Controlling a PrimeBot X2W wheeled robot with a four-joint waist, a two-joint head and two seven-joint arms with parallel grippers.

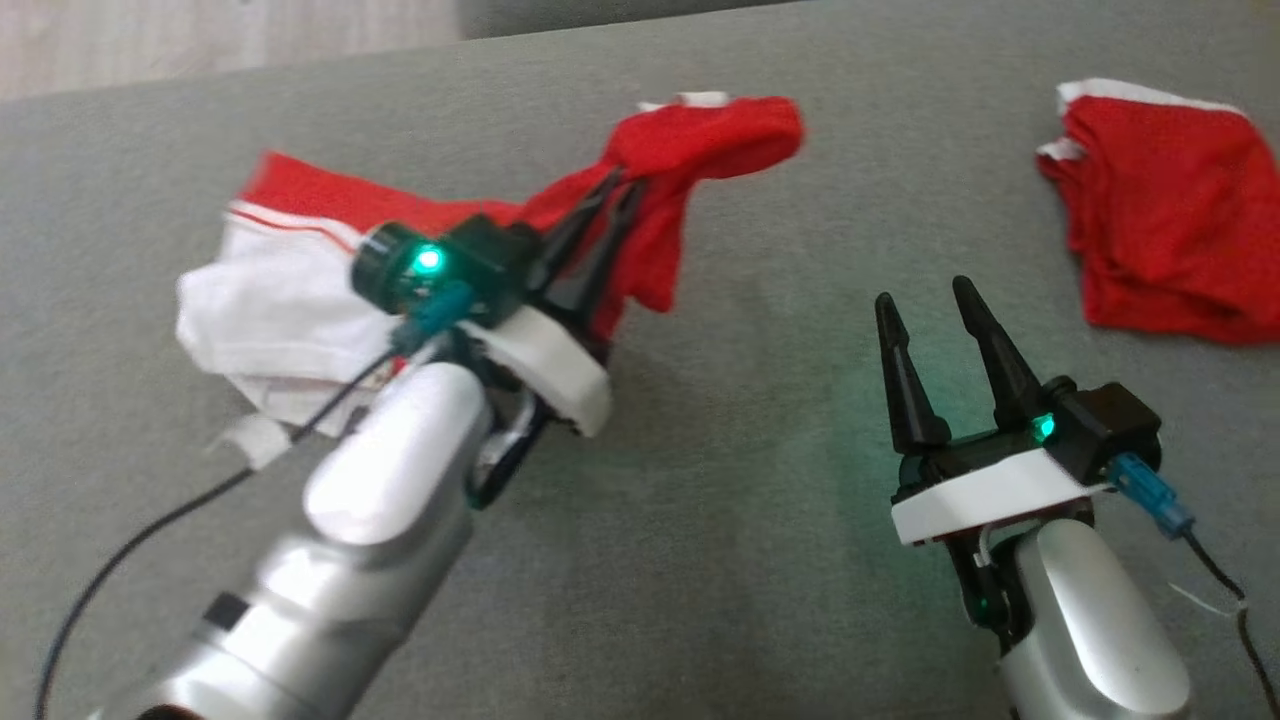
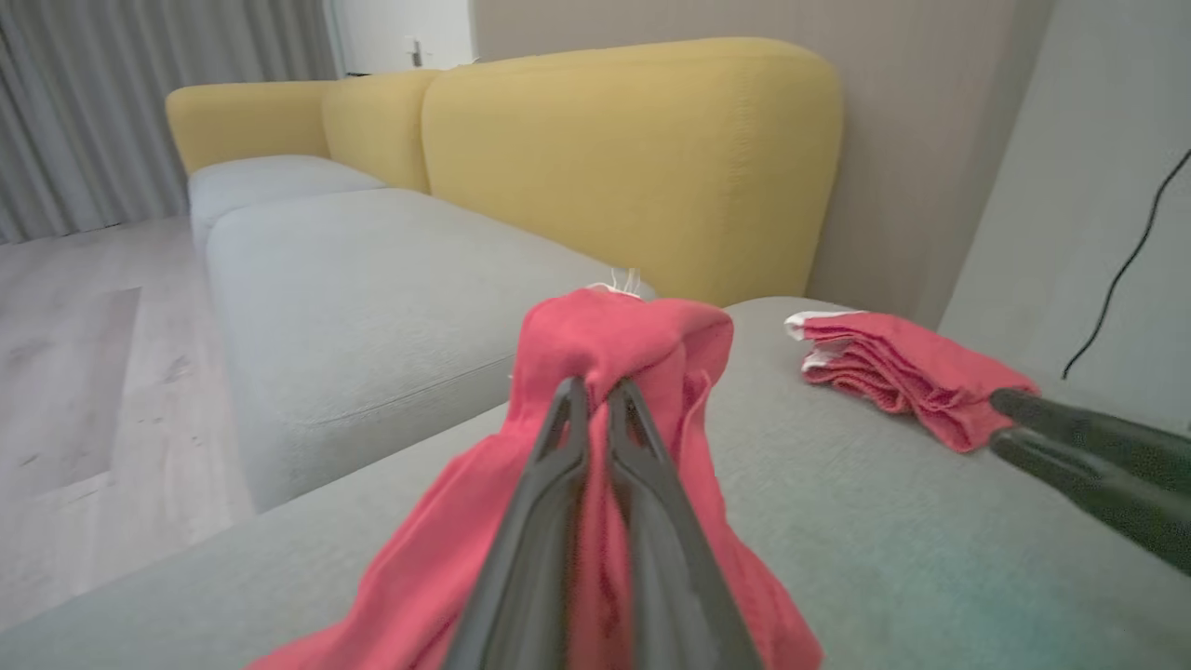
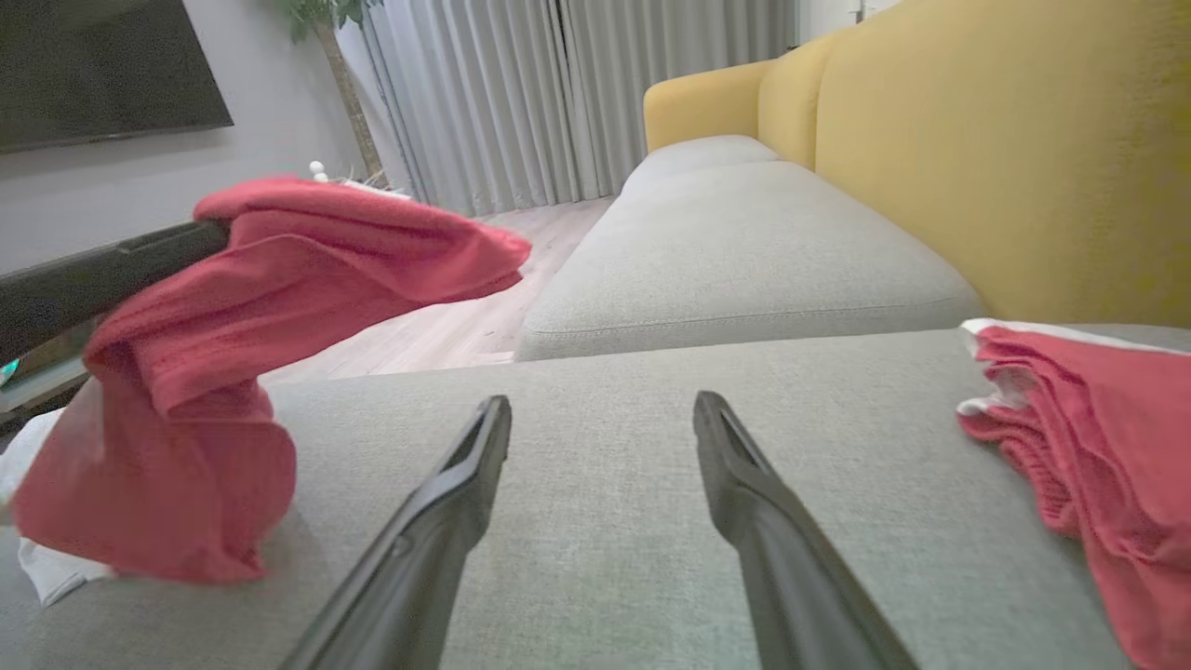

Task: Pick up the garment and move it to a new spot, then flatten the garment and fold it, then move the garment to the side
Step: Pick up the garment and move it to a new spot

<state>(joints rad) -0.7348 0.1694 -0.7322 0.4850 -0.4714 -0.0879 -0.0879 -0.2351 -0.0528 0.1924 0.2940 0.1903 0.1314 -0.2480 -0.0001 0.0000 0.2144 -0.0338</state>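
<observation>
Jaws of the left gripper (image 1: 622,188) are closed on a red fold of the garment (image 1: 720,135), raised over the cushion (image 1: 720,520); its white part lies there. The right gripper (image 1: 923,290) is wide open and empty. I judge the pick-up is begun; moving, flattening and folding are left.

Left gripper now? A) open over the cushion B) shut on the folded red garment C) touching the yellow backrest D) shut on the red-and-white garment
D: the left gripper has its fingers pinched on a raised fold of the red-and-white garment; the folded red garment lies apart, untouched.
</observation>
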